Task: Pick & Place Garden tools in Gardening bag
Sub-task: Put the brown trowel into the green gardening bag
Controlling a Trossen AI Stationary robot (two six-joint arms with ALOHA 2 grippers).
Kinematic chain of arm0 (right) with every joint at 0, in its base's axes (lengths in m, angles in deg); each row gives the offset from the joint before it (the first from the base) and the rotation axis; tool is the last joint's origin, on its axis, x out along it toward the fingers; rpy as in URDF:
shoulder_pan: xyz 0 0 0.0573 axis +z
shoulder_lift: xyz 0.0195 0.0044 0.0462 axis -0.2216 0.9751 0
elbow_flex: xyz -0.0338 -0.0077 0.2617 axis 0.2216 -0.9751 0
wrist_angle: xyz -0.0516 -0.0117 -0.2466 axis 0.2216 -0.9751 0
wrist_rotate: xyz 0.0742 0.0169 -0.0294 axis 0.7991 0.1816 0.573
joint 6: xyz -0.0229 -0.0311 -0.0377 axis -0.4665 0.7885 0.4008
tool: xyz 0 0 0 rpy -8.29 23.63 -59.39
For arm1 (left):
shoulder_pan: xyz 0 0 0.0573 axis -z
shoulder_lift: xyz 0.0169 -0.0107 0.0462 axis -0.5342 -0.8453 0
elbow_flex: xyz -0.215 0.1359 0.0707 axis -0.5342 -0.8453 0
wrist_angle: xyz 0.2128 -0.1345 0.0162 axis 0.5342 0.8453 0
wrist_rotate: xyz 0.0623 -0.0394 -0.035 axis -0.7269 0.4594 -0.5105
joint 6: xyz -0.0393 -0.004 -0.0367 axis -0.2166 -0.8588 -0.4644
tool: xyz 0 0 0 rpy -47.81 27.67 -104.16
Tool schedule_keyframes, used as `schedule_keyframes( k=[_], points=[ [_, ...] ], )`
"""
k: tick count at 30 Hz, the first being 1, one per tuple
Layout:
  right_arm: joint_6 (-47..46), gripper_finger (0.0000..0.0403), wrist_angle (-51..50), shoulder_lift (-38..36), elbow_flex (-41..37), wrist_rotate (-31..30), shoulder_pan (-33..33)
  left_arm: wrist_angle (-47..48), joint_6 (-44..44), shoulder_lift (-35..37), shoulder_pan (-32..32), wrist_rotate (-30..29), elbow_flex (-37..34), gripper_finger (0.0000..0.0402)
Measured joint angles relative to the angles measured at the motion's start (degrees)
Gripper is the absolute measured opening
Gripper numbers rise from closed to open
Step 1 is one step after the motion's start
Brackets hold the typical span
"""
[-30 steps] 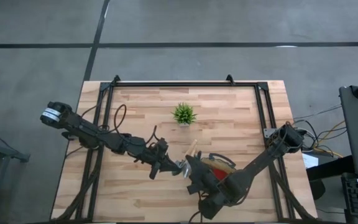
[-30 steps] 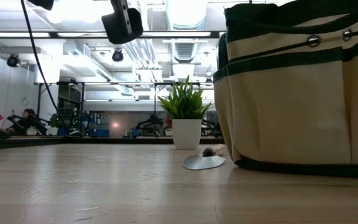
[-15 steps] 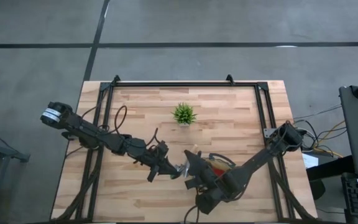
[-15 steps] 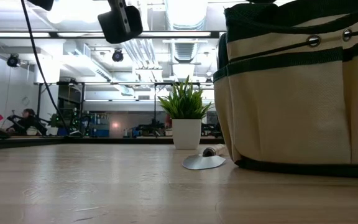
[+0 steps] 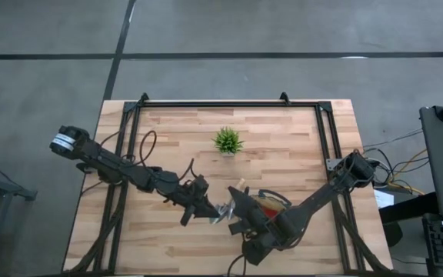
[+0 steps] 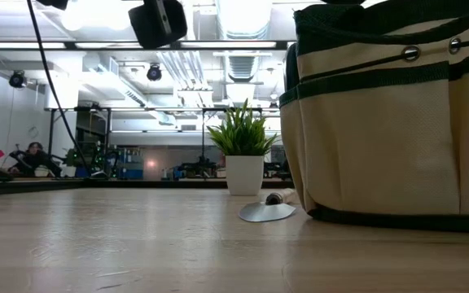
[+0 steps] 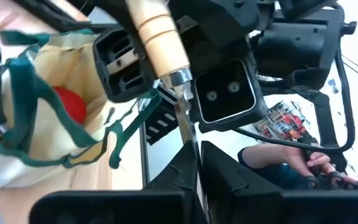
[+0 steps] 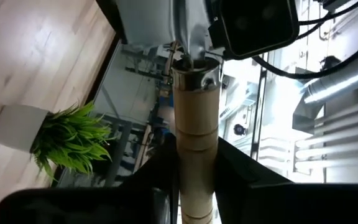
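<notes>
Wooden-handled trowel [image 7: 166,56] hangs above the bag [image 5: 271,206], left fingers [image 7: 229,180] clamping its blade, right fingers [image 8: 160,168] clasping its handle. 1 more trowel [image 6: 269,210] lies on the surface [image 6: 137,244] beside the bag.

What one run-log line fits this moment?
phase: handover | left claw: shut on trowel blade | right claw: shut on its handle | gardening bag: trowel not yet inside

Legible text, labels, brands, numbers, signs: none found in any view; no readable marking on any item.
</notes>
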Motion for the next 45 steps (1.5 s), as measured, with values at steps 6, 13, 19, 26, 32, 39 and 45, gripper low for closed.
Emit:
schedule_keyframes(
  k=[6, 13, 19, 26, 32, 39, 45],
  points=[
    [-2.76, 0.0054, 0.12, 0.00, 0.00, -0.35, 0.04, -0.25, 7.52, 0.38, 0.00, -0.08, 0.00, 0.0039],
    [-6.31, 0.0054, -0.04, -1.26, 0.13, -1.65, 1.38, -0.20, 30.49, 2.87, 0.01, 3.41, 0.00, 0.0063],
    [-7.68, 0.0054, 0.52, -2.11, 0.20, -2.46, 2.47, -3.16, 33.25, 3.94, -0.04, 1.90, 0.00, 0.0109],
    [-10.54, 0.0054, 0.52, -2.27, -0.04, -2.59, 2.47, -6.06, 36.36, 4.19, -0.15, 0.59, -0.04, 0.0166],
    [-11.86, 0.0054, 0.57, -2.42, 0.09, -3.00, 2.94, -7.13, 40.34, 6.31, -0.35, 0.21, -0.22, 0.0181],
    [-12.41, 0.0054, 0.70, -2.64, 0.52, -4.33, 3.17, -6.05, 40.00, 7.54, -1.45, -2.61, 3.20, 0.0181],
    [-12.21, 0.0054, -0.03, -2.02, 0.16, -3.57, 3.16, -7.71, 29.19, 9.17, -0.94, 0.04, 5.55, 0.0181]
  ],
)
